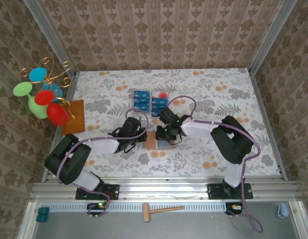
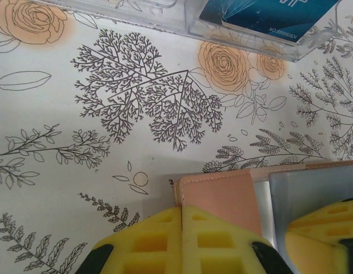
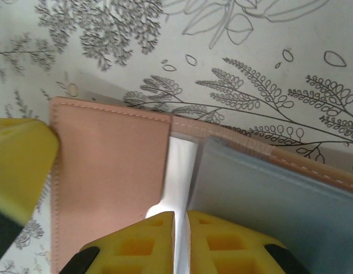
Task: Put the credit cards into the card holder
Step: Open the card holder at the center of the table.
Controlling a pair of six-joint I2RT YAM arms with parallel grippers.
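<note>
Leather card holder (image 1: 152,141), flat and reddish-brown, lies open on the floral counter (image 1: 219,89) between the closed left claw (image 2: 182,240) over its flap and the right claw (image 3: 180,240), narrowed to a slit.

Light was bright and even, with soft, faint shadows. The overhead view was sharp; in both wrist views the yellow fingertips (image 2: 148,242) along the bottom edge were fairly sharp.

one card holder (image 1: 152,141), two grippers (image 2: 182,216) (image 3: 180,221), one mallet (image 1: 161,210) (blue cards (image 1: 142,99) uncountable)
</note>
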